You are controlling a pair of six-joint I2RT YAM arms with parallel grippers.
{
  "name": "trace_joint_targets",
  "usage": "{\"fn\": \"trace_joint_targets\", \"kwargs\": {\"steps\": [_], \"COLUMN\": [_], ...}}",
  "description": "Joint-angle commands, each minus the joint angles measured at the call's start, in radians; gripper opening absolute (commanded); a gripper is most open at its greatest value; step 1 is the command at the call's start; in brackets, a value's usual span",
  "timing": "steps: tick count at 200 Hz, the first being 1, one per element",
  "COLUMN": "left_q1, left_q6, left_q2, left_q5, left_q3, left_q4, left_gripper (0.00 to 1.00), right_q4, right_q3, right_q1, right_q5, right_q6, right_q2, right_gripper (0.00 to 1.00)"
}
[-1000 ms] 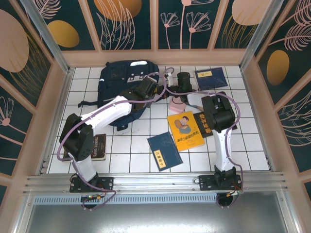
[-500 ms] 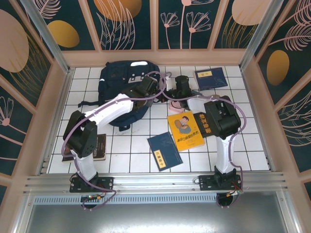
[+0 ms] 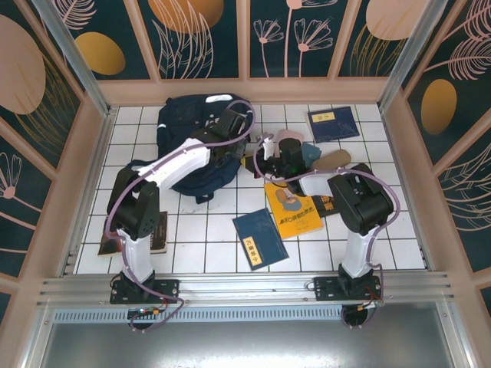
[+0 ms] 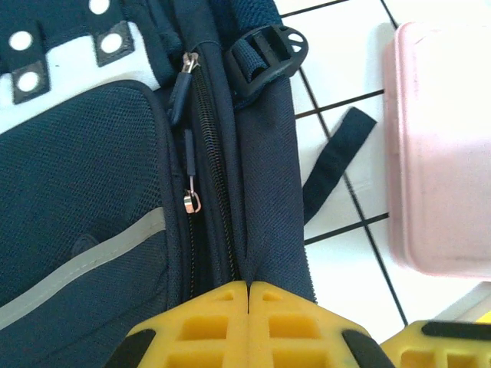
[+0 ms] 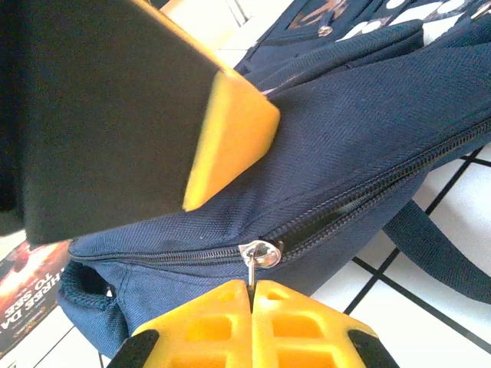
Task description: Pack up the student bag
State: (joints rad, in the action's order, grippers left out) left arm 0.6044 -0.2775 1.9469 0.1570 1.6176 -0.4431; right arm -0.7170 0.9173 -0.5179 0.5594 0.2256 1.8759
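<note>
The student bag lies toward the worktop's far-left corner. The left jaws pinch its fabric beside the zip, and the right jaws are closed on the zipper pull. A skewed tug could let the thin tab slip free. A pink box crowds the opening, with 2 books, yellow and navy, nearer.

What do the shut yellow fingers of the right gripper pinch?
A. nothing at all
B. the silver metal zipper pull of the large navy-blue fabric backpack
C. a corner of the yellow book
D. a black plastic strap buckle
B: the silver metal zipper pull of the large navy-blue fabric backpack runs down into the seam between the shut fingers of the right gripper.
</note>
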Motion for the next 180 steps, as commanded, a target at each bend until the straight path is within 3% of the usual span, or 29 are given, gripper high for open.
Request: {"fn": "trace_joint_targets", "kwargs": {"steps": [1,91,124,180], "left_q1": [-0.032,-0.067,-0.073,-0.099], "left_q6": [-0.052,-0.142,-0.147,-0.175], "left_q2": [0.043,0.192,0.256,0.297], "left_q5": [-0.04,-0.157,-0.179,-0.239], "left_q3": [0.086,0.317,0.429,0.5], "left_q4": [0.106,0.068,0.019,0.014], "left_gripper": [0.0,0.0,0.0,0.0], "right_q4": [-0.087,0.025,0.092,0.239], "right_q3": [-0.039,0.01,0.132,0.441], "right_q1": [-0.074,-0.351,-0.455,-0.535], "right_q5": [-0.021,-0.337,-0.41,-0.421], "right_q6": [-0.043,-0.257,-0.305,-0.342], "right_q2": [-0.065,-0.027,0.081,0.309], "right_gripper": [0.0,0.0,0.0,0.0]}}
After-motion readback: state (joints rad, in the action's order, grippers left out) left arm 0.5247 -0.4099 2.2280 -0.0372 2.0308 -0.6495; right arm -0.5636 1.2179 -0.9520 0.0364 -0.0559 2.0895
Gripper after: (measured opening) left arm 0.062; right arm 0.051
